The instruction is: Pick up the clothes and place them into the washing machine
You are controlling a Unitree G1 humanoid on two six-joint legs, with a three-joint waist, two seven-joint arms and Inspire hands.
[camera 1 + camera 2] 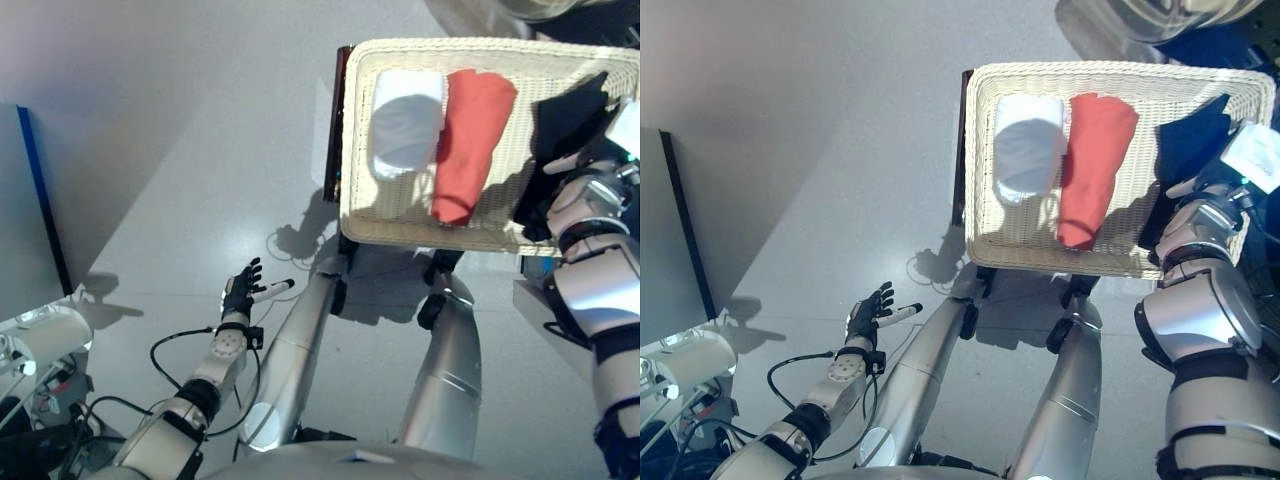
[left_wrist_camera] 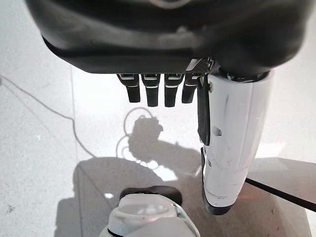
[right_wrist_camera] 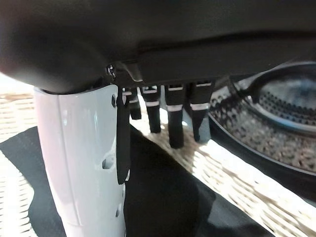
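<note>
Wicker basket [image 1: 400, 225] holding three garments: white cloth [image 1: 405, 120] at its left end, red cloth [image 1: 470, 140] in the middle, dark cloth [image 1: 565, 125] at its right end. Right hand [image 3: 163, 111] over the dark cloth, fingers [image 3: 175, 121] straight and relaxed, gripping nothing; washing machine drum [image 3: 281, 118] just beyond the basket. Left hand [image 1: 240, 292] well left of the basket above the floor, fingers extended, empty.

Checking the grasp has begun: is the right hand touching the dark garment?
Cannot tell: in the right wrist view, the right hand hangs open over the dark garment, contact unclear.
</note>
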